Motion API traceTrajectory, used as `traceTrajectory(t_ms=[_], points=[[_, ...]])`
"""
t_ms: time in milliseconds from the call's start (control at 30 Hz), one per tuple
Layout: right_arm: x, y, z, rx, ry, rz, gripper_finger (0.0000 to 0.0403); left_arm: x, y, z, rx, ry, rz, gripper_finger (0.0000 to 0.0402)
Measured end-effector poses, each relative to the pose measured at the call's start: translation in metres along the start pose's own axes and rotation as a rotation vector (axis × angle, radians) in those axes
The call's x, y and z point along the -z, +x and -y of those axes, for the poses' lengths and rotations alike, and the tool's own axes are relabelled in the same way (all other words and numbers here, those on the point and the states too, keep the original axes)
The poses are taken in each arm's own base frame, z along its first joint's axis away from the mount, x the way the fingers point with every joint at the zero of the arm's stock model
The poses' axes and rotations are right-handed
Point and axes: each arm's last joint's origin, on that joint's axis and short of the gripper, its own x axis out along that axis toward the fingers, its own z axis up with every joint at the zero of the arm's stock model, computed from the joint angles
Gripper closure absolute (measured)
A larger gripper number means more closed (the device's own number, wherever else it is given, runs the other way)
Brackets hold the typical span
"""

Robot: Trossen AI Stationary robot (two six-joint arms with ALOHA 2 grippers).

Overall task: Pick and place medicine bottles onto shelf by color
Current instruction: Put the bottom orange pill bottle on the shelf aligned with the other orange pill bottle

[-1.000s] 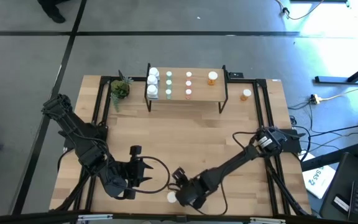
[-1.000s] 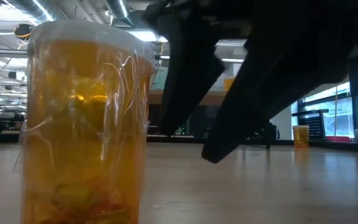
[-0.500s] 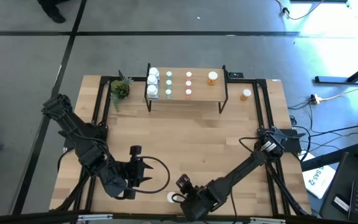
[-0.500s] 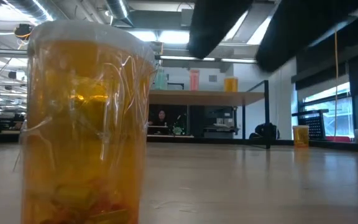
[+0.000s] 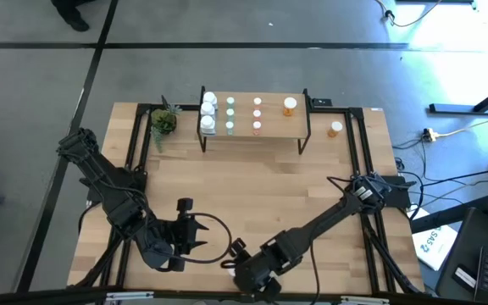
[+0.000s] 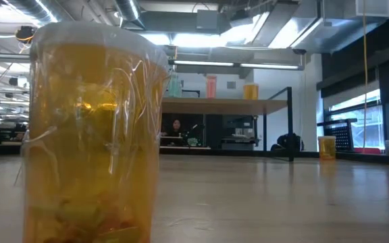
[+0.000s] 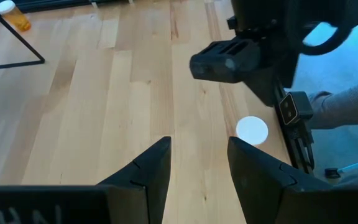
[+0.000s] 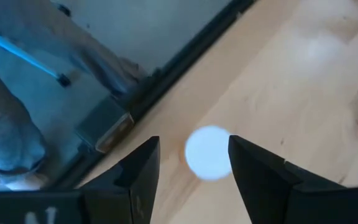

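Observation:
An orange medicine bottle (image 6: 93, 135) with a white cap (image 8: 207, 152) stands upright on the table near its near edge (image 5: 225, 264). My right gripper (image 5: 234, 252) hangs above it, open and pointing down. In the right wrist view (image 8: 193, 142) the cap shows between the fingers. My left gripper (image 5: 195, 233) is open and empty to the left of the bottle (image 7: 252, 130). The shelf (image 5: 271, 119) stands at the far side with white, green, pink and orange bottles in rows. Another orange bottle (image 5: 335, 129) stands on the table to its right.
A small potted plant (image 5: 163, 121) stands left of the shelf. A black frame (image 5: 364, 161) runs along the table's edges. A person's grey trouser legs show just beyond the near edge. Bare wood lies between the shelf and the grippers.
My right gripper has risen out of the low view and gone toward the table's near edge, then left, to a place over the orange bottle. The bottle has stayed where it was.

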Motion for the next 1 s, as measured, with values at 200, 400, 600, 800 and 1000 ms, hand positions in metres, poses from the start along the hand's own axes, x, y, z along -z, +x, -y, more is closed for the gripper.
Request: traceTrajectory(t_ms=[200, 400, 600, 800, 1000], points=[[-0.004, 0.000, 0.002, -0.013, -0.044, 0.045, 0.0209, 0.000, 0.000, 0.000, 0.000, 0.000, 0.000, 0.0250], [-0.004, 0.000, 0.002, -0.011, -0.051, 0.050, 0.0187, 0.000, 0.000, 0.000, 0.000, 0.000, 0.000, 0.0250], [-0.002, 0.001, 0.010, -0.017, -0.037, 0.049, 0.0108, 0.000, 0.000, 0.000, 0.000, 0.000, 0.000, 0.0250], [0.002, 0.006, 0.020, -0.068, 0.018, 0.051, 0.0063, 0.000, 0.000, 0.000, 0.000, 0.000, 0.000, 0.0250], [0.007, 0.024, 0.026, -0.040, 0.070, 0.028, 0.0061, 0.000, 0.000, 0.000, 0.000, 0.000, 0.000, 0.0250]])
